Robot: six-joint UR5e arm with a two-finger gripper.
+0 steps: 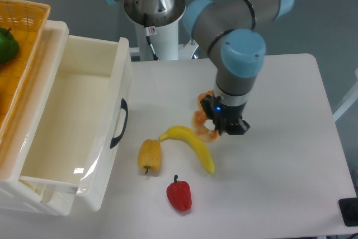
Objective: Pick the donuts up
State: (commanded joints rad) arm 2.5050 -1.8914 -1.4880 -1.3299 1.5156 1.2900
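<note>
The donut [201, 120] is a cream-tan ring with orange-pink glaze. It is held tilted on edge over the middle of the white table, just above the banana's upper end. My gripper [217, 129] points down and is shut on the donut's right side. The wrist and black fingers hide much of the ring. I cannot tell whether the donut's lower edge touches the banana or the table.
A yellow banana [189, 145] lies just below-left of the gripper. A yellow pepper [150, 156] and a red pepper [179, 194] lie nearer the front. A white bin [114, 138] stands at left, with a wicker basket [25, 37] holding a green pepper [5, 46] behind it.
</note>
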